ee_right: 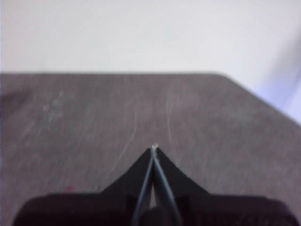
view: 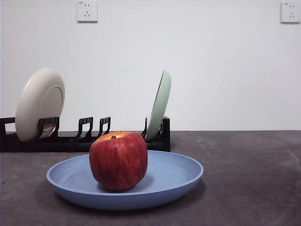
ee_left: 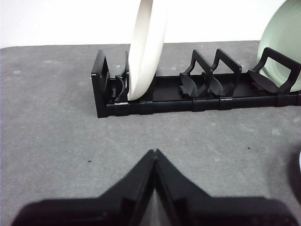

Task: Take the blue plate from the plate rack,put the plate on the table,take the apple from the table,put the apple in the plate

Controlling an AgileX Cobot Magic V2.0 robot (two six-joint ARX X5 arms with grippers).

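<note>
The apple is seen resting in the blue plate (both grippers closed, empty, clear of it).

apple in blue plate — plate on table | plate rack behind — holding two plates

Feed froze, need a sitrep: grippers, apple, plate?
Left gripper and right gripper shut, empty, low over the table. Apple in blue plate, in front of the rack. Nothing obstructing.

Apple upright in blue plate on tabletop; rack behind holds cream plate, green plate.
</note>
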